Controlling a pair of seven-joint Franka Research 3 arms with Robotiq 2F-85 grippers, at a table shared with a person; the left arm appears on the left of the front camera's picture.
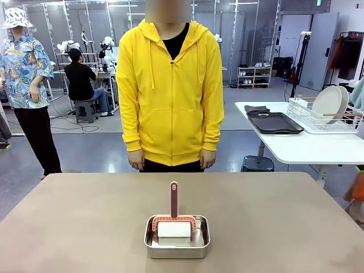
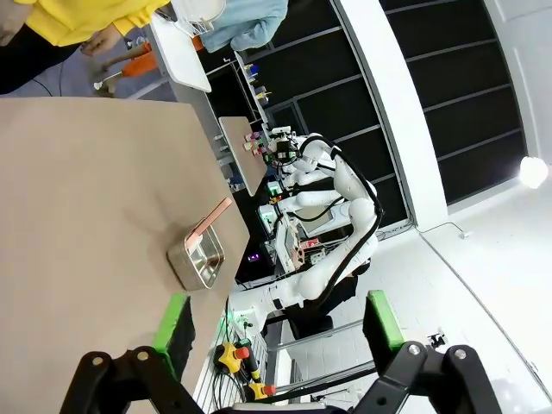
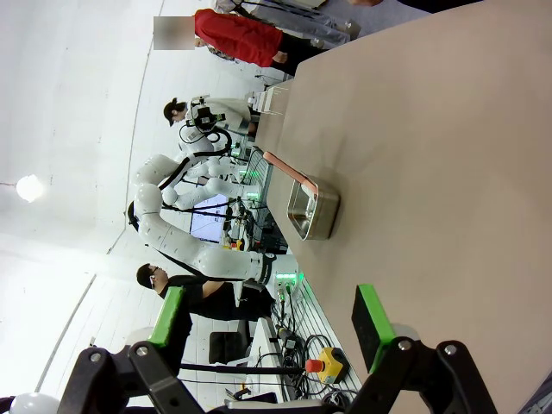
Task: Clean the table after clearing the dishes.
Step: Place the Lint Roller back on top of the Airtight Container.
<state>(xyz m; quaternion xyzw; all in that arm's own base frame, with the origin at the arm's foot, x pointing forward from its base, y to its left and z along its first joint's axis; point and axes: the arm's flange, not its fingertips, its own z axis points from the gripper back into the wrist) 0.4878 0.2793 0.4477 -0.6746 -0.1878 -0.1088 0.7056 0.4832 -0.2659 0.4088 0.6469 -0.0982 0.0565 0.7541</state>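
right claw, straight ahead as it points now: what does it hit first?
Looks free. The right claw is open, and the steel pan on the table sits roughly ahead, but the claw may pass above it; depth is unclear.

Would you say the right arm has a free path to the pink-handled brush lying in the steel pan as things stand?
Probably yes. The brush lies across the steel pan with its handle sticking out over the rim, the table around it is bare, and the right tool is open, with nothing between it and the pan.

The steel pan (image 1: 177,239) hides the brush's (image 1: 174,219) bristles.
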